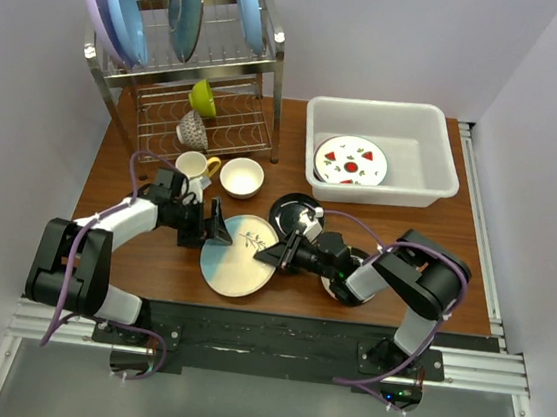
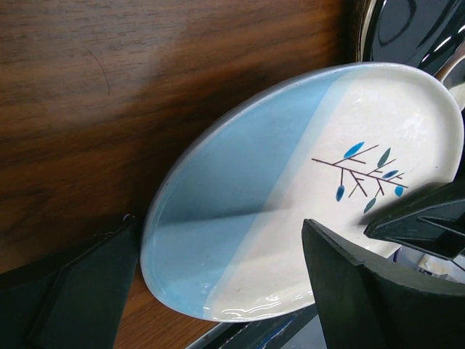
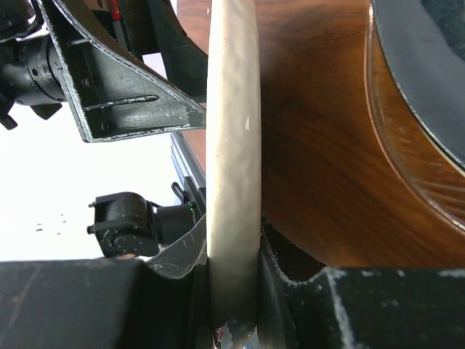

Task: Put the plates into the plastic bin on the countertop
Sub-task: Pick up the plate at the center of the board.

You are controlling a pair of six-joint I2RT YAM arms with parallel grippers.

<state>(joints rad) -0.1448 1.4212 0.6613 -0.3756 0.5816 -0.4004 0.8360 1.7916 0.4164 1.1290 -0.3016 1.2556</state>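
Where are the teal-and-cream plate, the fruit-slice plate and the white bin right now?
teal-and-cream plate [image 1: 220, 262], top view, on its teal half.
fruit-slice plate [image 1: 351, 160], top view, on the centre of its face.
white bin [image 1: 376, 106], top view, on its far rim.

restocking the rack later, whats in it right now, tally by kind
plates: 4
cups: 2
total: 6
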